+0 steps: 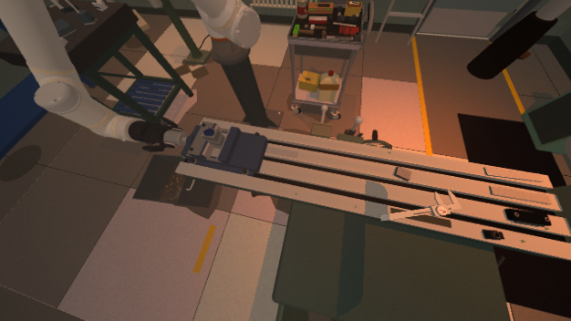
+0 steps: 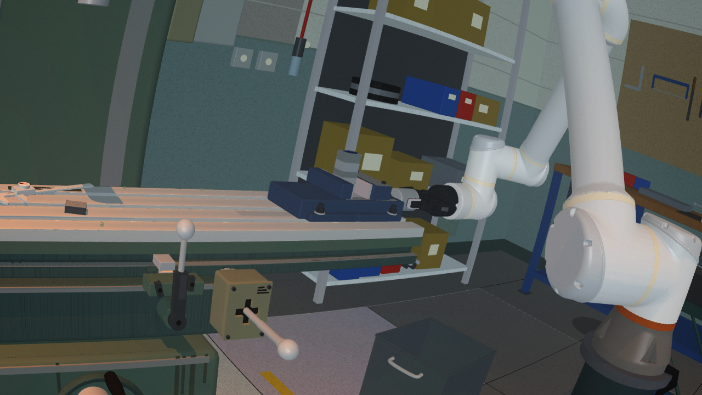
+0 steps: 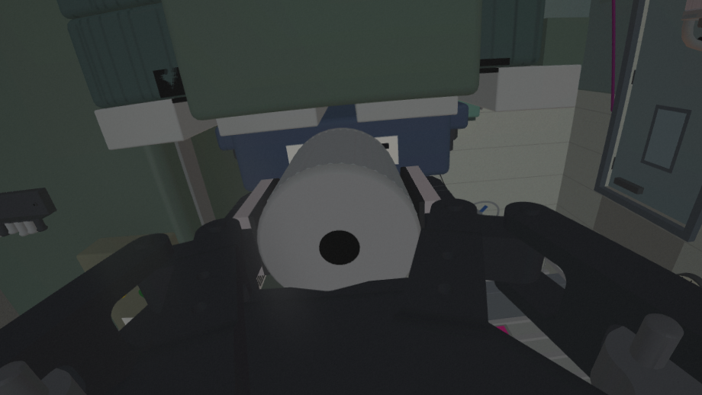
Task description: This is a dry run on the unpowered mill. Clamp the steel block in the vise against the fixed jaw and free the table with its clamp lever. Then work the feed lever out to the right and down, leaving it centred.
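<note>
The grey steel block [image 2: 347, 160] stands in the blue vise [image 2: 338, 199] at the end of the mill table, between the jaws. At the vise's outer end my gripper [image 3: 336, 194] is closed around the grey knurled vise handle [image 3: 339, 216], which points straight at the wrist camera. From the side, the gripper [image 1: 175, 137] meets the vise [image 1: 223, 145] at the table's left end. The table clamp lever [image 2: 179, 268] with its white ball stands upright on the table's front. The feed lever [image 2: 267, 331] sticks out of the tan box with the cross-shaped slot.
The long mill table [image 1: 387, 182] carries a caliper [image 1: 424, 210] and a small block [image 1: 403, 173]. A shelf rack [image 2: 392, 123] of boxes stands behind the vise. A grey bin [image 2: 427, 358] sits on the floor near the arm's base, and a cart [image 1: 326, 50] stands beyond the table.
</note>
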`<state>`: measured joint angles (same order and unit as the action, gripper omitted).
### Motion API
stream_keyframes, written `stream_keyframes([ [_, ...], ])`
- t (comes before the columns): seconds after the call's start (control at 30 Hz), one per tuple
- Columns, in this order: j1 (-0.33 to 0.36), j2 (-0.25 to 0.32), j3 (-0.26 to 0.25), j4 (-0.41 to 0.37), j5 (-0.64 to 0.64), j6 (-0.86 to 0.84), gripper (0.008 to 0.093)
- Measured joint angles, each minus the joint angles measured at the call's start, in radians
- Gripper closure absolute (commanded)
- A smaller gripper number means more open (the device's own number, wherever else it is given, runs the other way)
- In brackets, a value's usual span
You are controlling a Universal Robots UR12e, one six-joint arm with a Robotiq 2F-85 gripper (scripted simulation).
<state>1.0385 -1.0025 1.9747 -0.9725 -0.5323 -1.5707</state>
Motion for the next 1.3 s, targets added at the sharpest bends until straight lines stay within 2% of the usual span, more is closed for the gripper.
stream_keyframes([
  [0.7,0.000,0.000,0.000,0.000,0.000,0.000,0.0934],
  [1.3,0.000,0.000,0.000,0.000,0.000,0.005,0.0934],
])
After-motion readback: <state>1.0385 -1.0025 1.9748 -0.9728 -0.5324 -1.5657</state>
